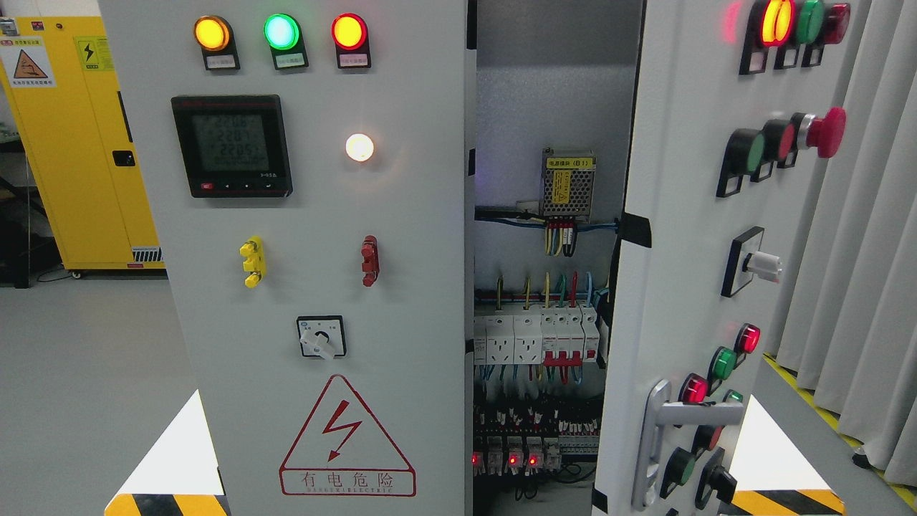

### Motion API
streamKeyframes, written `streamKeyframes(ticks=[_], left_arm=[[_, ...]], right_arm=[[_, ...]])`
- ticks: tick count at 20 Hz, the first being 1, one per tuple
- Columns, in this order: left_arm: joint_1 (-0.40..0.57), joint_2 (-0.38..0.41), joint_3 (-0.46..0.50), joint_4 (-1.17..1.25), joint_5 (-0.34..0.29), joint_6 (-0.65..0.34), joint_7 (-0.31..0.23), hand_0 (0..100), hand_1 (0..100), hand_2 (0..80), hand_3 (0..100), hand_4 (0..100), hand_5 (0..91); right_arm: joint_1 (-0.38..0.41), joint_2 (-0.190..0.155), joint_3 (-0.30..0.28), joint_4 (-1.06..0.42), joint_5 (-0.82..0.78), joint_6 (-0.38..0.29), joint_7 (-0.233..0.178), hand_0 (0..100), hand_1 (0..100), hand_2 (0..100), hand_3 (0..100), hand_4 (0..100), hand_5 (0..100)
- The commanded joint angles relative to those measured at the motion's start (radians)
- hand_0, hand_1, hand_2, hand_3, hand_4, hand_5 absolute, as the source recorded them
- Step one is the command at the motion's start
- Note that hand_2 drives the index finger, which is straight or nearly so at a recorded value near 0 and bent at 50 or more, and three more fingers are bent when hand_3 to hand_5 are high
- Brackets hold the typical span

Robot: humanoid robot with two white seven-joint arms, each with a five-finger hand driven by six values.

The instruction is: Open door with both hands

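Right door (pixel 688 236) stands swung open toward me, its grey metal face, set with lamps and buttons, turned at an angle; left door (pixel 315 236) sits shut and flat. Neither of my hands is in the picture, so I can't tell how the fingers stand. On the left door I count three round lamps (pixel 281 32) up top, amber, green, red, plus one white one (pixel 359 147), a square black meter (pixel 231 145), and a red triangular warning sign (pixel 347 438). The silver lever handle (pixel 698 414) sticks out low on the right door. Between the doors, a row of white breakers (pixel 536 338) and coloured wires.
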Motion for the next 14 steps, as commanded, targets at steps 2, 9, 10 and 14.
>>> streamKeyframes(ticks=[2, 9, 10, 14], left_arm=[[0.004, 0.020, 0.001, -0.001, 0.000, -0.003, 0.000, 12, 56, 0.0, 0, 0, 0.0], [0.010, 0.032, 0.004, -0.083, 0.001, -0.020, 0.000, 12, 56, 0.0, 0, 0, 0.0], [0.031, 0.035, 0.005, -0.173, 0.001, -0.031, 0.000, 12, 56, 0.0, 0, 0, 0.0], [0.162, 0.073, 0.007, -0.575, 0.003, -0.048, -0.003, 12, 56, 0.0, 0, 0, 0.0]], right_arm=[[-0.020, 0.003, -0.003, 0.000, 0.000, 0.000, -0.001, 0, 50, 4, 0, 0, 0], [-0.029, 0.000, -0.004, 0.000, 0.000, 0.000, -0.001, 0, 50, 4, 0, 0, 0], [-0.031, 0.000, -0.004, 0.000, 0.000, 0.000, -0.001, 0, 50, 4, 0, 0, 0], [-0.044, 0.003, -0.004, 0.000, 0.000, 0.000, -0.001, 0, 50, 4, 0, 0, 0]])
